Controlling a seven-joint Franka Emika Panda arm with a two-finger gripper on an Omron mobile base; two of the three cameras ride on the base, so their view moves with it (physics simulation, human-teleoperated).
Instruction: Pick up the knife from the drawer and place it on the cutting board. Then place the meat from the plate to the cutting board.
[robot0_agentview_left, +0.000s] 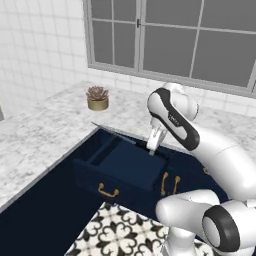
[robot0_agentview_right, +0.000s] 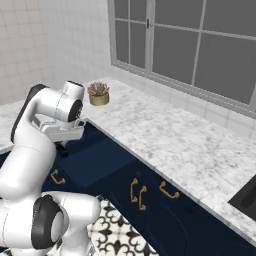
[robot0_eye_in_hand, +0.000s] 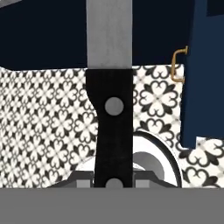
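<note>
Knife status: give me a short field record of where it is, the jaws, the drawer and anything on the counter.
knife: black handle held by the gripper, blade pointing away from the hand, lifted above the drawer
jaws: closed on the knife handle
drawer: open, pulled out from the navy cabinets, brass handle on its front
counter: marble, small potted succulent near the corner
floor: patterned black-and-white tile below the knife in the hand view
cutting board, plate, meat: cannot tell from these pictures

Flat, even rendered light is washing the pale desk (robot0_agentview_left: 45, 130) bright; the navy drawer (robot0_agentview_left: 125, 167) is sitting dim, faint shadows only, edges softly pixelated, no glare.
</note>
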